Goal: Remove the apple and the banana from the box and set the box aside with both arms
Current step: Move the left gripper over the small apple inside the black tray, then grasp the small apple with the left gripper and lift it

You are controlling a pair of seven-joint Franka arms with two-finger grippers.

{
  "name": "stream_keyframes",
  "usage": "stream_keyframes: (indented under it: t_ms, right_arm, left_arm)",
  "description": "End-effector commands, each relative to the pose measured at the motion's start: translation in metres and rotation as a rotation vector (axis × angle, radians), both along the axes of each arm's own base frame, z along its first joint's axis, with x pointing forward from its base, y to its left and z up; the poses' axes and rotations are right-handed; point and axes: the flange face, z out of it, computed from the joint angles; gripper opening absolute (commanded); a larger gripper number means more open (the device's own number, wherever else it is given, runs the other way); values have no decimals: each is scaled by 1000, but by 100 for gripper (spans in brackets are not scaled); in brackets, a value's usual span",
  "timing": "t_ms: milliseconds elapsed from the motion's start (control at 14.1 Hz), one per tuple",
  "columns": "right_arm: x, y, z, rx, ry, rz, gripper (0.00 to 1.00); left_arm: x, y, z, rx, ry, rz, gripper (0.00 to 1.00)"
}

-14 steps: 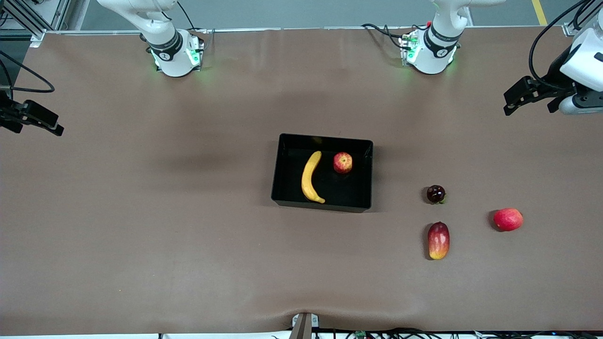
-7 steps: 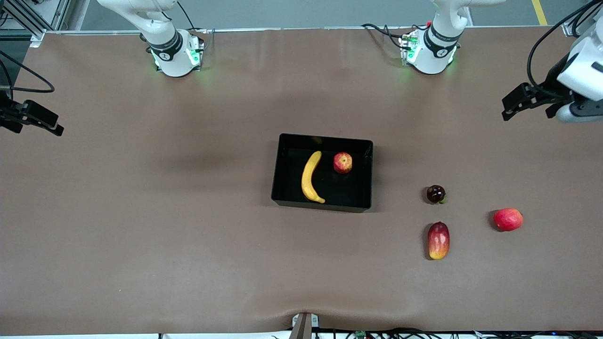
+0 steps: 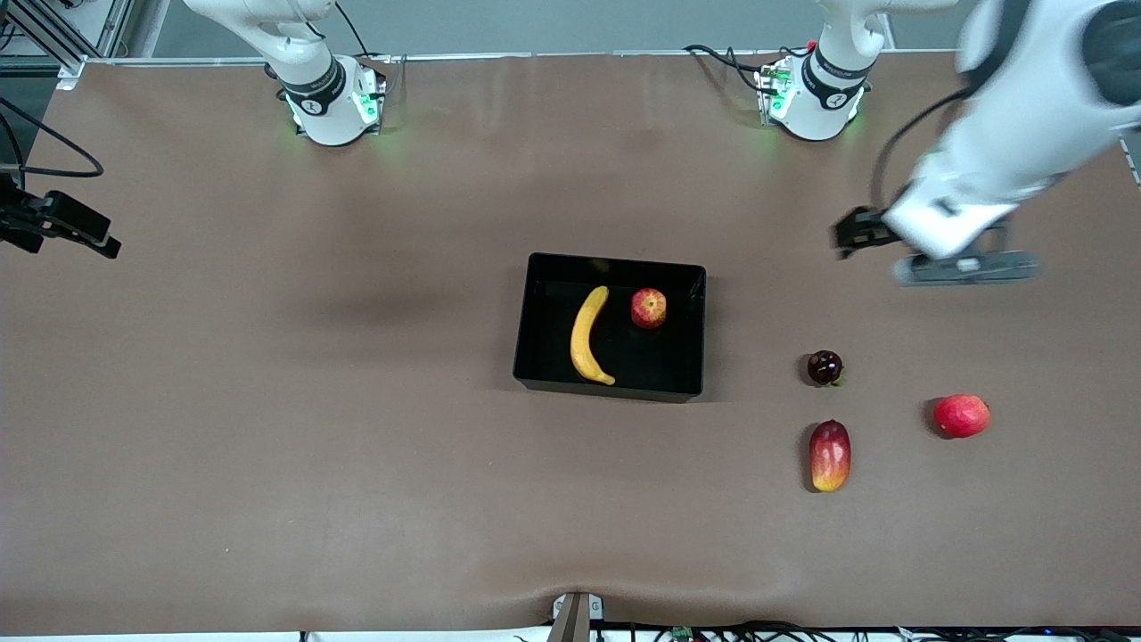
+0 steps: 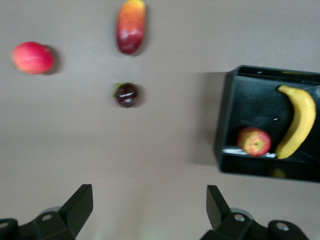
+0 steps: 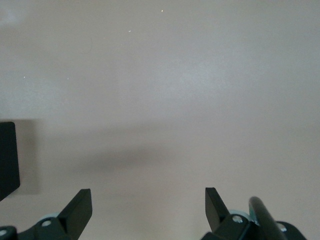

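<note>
- Swung in from the table's end within the last second: left gripper (image 3: pixel 851 234), jaws wide apart and empty, over bare table short of the box (image 3: pixel 535 357)
- Waiting at its own table end: right gripper (image 3: pixel 85 234), jaws spread, empty
- Lying in the box: apple (image 3: pixel 648 308) beside banana (image 3: pixel 588 336)
- Risk ahead: fast descent clipping the box wall, shifting it

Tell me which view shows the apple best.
The front view: the apple sits sharp and unobstructed in the box, beside the banana. The left wrist view also shows it whole, but blurred, by the box's wall. The right wrist view shows only bare table and a box corner.
</note>
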Motion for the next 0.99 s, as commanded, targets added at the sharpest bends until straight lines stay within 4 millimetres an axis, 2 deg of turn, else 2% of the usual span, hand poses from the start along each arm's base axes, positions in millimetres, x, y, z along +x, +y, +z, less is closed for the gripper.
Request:
stream_keyframes:
  t_ms: [0,142,355,426,568,780,922]
  right_arm:
    - [0,-3,3,8,-6,0,100]
    - [0,-3,3,8,-6,0,100]
    - [0,-4,3,8,-7,-2,100]
    - [1,-4,2,8,-6,-2,100]
    - [1,-4,2,8,-4,-2,100]
    - [1,-4,2,8,-4,-2,100]
    - [1,-4,2,8,-4,-2,100]
  left_arm:
    - [-10,-31,-54,-17,-31,-15,100]
    - [-10,-64,-84,-43,-32,-18,100]
    - [-25,-133,-132,-28,-60,28,100]
    - [-28,-149,-149,-1,-76,37,100]
    - [-33,-168,-186,18,-71,36,100]
    - [-42,-195,-225,-14,-56,64,100]
    - [-44,-202,-247,-28,-43,95,100]
